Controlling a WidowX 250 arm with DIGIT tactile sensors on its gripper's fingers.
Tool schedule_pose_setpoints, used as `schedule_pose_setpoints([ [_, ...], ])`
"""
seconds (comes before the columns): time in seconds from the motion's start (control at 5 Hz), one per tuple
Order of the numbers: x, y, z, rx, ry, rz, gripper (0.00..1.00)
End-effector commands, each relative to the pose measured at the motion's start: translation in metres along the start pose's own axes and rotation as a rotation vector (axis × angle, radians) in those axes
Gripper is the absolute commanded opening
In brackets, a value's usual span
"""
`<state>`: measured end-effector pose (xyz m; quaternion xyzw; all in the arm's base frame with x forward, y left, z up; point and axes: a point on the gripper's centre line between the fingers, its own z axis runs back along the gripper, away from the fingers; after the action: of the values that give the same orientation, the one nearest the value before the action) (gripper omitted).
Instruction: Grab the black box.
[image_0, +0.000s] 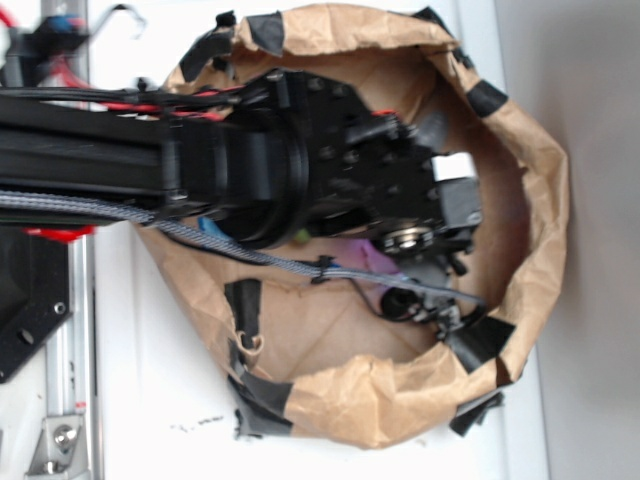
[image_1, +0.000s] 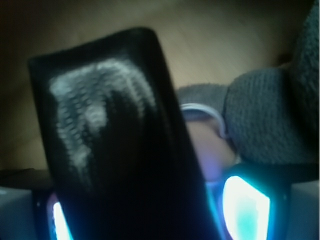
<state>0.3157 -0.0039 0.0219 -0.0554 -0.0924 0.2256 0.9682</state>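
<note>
- The brown paper nest (image_0: 520, 200), with its rim patched in black tape (image_0: 487, 97), is my landmark: everything I care about sits inside its crumpled wall.
- My arm (image_0: 120, 150) reaches in over the nest's rim from the side and covers most of the floor, so the exterior view hides what lies under me.
- My pincer (image_0: 450, 215) hangs low inside the nest, near the far wall.
- In the wrist view the black box (image_1: 120, 150) fills the space between my glowing finger pads (image_1: 245, 207), standing tilted with its glossy face catching light. I judge that I am pinching it, though the contact points themselves are below the frame edge.
- A grey knitted cloth thing (image_1: 270, 120) lies just beyond the box, on the nest floor.
- What could go wrong: the box is glossy and tilted, so a thin edge grip may let it pivot or slide out. Lifting carelessly could also snag my cable (image_0: 250, 255) on the nest's rim.
</note>
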Motion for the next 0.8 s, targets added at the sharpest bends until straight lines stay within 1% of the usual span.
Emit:
schedule_pose_setpoints([
  [0.0, 0.025, -0.014, 0.009, -0.01, -0.019, -0.113, 0.98],
  [0.2, 0.023, -0.008, 0.025, -0.045, -0.023, -0.107, 0.0],
  [0.4, 0.02, -0.003, 0.042, -0.071, -0.049, -0.129, 0.0],
  [0.6, 0.017, 0.004, 0.059, -0.081, -0.089, -0.134, 0.0],
])
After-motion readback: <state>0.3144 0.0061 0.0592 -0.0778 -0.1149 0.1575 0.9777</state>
